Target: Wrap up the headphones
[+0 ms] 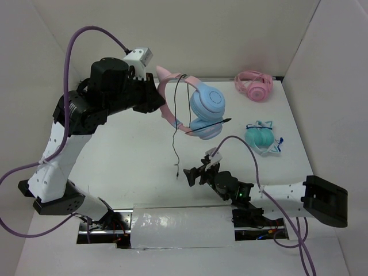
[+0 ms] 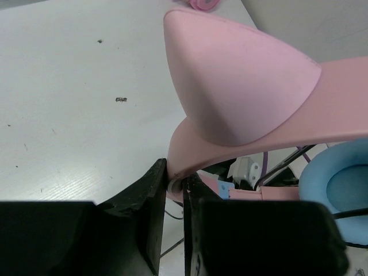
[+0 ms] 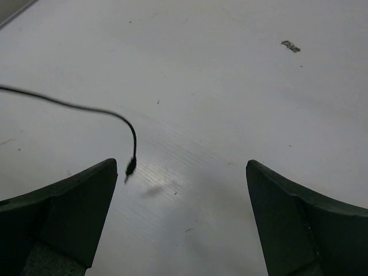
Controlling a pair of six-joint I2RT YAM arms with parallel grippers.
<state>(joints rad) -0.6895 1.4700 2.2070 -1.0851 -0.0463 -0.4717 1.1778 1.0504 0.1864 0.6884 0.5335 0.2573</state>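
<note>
The headphones (image 1: 201, 109) have a pink cat-ear headband and light blue earcups. My left gripper (image 1: 156, 102) is shut on the headband (image 2: 247, 109) and holds them above the table. A thin black cable (image 1: 176, 132) loops over the headband and hangs down, its plug end (image 1: 176, 171) dangling near the table. My right gripper (image 1: 195, 175) is open and empty, low over the table just right of the plug. In the right wrist view the plug (image 3: 130, 168) hangs just inside the left finger (image 3: 63, 213).
All-pink headphones (image 1: 254, 85) lie at the back right. Teal headphones (image 1: 261, 137) lie at the right. White walls enclose the table on the left, back and right. A foil-covered strip (image 1: 181, 226) lies at the near edge.
</note>
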